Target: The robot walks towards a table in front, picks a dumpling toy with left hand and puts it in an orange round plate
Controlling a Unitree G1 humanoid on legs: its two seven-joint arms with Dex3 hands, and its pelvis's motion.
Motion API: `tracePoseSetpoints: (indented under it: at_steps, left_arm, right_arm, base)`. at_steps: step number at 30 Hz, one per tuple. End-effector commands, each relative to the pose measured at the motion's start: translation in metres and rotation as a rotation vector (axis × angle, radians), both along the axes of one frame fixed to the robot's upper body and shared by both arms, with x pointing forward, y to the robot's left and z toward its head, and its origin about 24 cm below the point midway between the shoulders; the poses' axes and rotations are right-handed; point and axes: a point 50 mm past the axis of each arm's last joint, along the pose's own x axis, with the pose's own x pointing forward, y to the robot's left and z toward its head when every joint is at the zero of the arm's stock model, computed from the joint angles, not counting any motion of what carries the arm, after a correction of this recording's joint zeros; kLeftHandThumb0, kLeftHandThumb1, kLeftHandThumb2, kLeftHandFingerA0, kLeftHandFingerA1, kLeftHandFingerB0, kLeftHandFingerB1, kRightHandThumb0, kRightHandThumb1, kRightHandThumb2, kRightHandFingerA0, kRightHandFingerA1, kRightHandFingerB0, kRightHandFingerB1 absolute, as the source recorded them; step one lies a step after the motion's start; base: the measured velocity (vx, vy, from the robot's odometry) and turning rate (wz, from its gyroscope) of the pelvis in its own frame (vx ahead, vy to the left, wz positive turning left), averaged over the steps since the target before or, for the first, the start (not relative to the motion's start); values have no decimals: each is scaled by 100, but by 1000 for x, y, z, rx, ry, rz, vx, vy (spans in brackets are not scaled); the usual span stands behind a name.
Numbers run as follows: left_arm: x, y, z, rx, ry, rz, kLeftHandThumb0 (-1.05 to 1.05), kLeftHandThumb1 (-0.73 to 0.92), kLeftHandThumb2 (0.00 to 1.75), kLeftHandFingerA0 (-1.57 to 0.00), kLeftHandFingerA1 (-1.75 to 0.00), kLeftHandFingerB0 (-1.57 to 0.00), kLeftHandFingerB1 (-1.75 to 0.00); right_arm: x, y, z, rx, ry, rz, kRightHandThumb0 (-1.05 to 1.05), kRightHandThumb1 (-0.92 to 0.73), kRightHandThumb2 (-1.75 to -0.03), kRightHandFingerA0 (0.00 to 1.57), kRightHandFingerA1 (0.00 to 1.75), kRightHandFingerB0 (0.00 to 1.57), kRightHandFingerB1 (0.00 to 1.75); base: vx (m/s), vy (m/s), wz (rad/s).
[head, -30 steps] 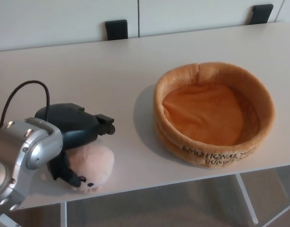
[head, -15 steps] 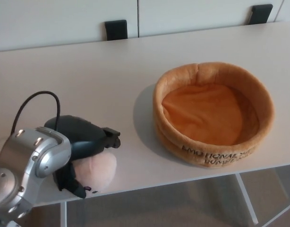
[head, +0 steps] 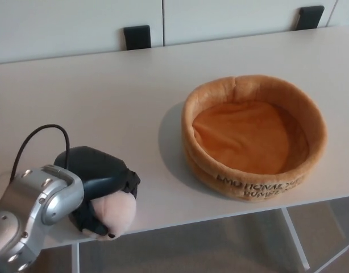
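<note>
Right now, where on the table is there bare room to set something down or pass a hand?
The table is bare between the left hand and the orange plate, and across the whole far strip behind both. The plate's inside is empty too. It is crowded only at the near-left edge, where the hand closes over the dumpling toy.

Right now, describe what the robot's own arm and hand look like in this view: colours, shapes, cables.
Only the left arm shows. Its forearm is a rounded silver-grey metallic shell with small round fastener spots and glossy highlights. The left hand is black, a smooth bulbous casing with thick black fingers. A thin black cable loops up from the wrist in an arch. No markings are legible. The right arm is out of view.
</note>
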Motion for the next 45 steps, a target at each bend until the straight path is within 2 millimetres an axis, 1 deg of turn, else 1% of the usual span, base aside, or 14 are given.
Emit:
tracePoseSetpoints:
  at_steps: [1, 3, 7, 10, 14, 15, 20, 29, 35, 37, 38, 39, 40, 45]
  left_arm:
    - [-5, 6, -12, 16, -34, -49, -28, 80, 65, -119, -94, -102, -61]
    - [-4, 6, -9, -44, -62, -55, -33, 83, 67, -119, -73, -99, -51]
    - [-5, 5, -6, -107, -101, -54, -25, 80, 63, -121, -131, -107, -90]
    - [-6, 5, -5, -128, -113, -58, -25, 80, 63, -121, -131, -107, -90]
    - [10, -6, 59, -369, -367, -74, -25, 74, 62, -127, -108, -101, -75]
    - [14, -9, 84, -429, -443, -87, -31, 74, 70, -125, -151, -99, -116]
    - [16, -17, 131, -532, -558, -126, -48, 75, 80, -96, -175, -72, -162]
    - [8, -56, 207, -642, -709, -231, -20, 79, 62, -69, -172, -57, -148]
    - [13, -69, 214, -651, -700, -230, -17, 77, 60, -70, -166, -61, -140]
    - [23, -92, 209, -632, -708, -266, -20, 72, 59, -71, -164, -70, -113]
    - [27, -104, 205, -628, -689, -279, -26, 67, 59, -81, -156, -89, -57]
    - [30, -110, 202, -626, -674, -285, -26, 67, 59, -81, -156, -89, -57]
    - [35, -122, 194, -623, -643, -290, -27, 69, 62, -78, -165, -73, -110]
    - [39, -132, 187, -621, -623, -284, -27, 69, 62, -78, -165, -73, -110]
  right_arm:
    - [1, -4, 2, -15, -1, -25, -23, -4, -111, 68, 131, 8, 90]
    - [1, -5, 1, -16, 12, -24, -22, -6, -109, 77, 130, 8, 87]
    - [0, -5, 2, -13, 7, -17, -28, -4, -113, 91, 142, 11, 83]
    - [0, -4, 2, -15, 6, -15, -28, -4, -113, 91, 142, 11, 83]
    - [3, -6, 3, -31, 12, -7, -26, -10, -99, 109, 121, 16, 65]
    - [3, -6, 2, -37, 20, -6, -28, -11, -98, 105, 118, 17, 65]
    - [3, -6, 2, -40, 29, -9, -30, -11, -97, 103, 117, 19, 66]
    - [3, -5, 1, -41, 34, -8, -32, -12, -97, 116, 122, 20, 66]
    - [4, -5, 2, -34, 23, -10, -30, -12, -97, 112, 120, 20, 66]
    - [6, -3, 1, -43, 33, -5, -34, -10, -102, 98, 132, 11, 87]
    - [7, -3, 1, -40, 31, -5, -37, -12, -99, 83, 131, 16, 82]
    - [7, -3, 1, -38, 29, -5, -37, -12, -99, 83, 131, 16, 82]
    - [7, -2, 0, -38, 31, -3, -38, -14, -96, 85, 128, 11, 86]
    - [8, -2, 0, -42, 37, 3, -38, -14, -96, 85, 128, 11, 86]
  base:
    - [0, 0, 0]
    - [0, 0, 0]
    - [0, 0, 0]
    - [0, 0, 0]
    - [0, 0, 0]
    - [0, 0, 0]
    - [0, 0, 0]
    - [0, 0, 0]
    - [0, 0, 0]
    - [0, 0, 0]
    - [0, 0, 0]
    - [0, 0, 0]
    - [0, 0, 0]
    - [0, 0, 0]
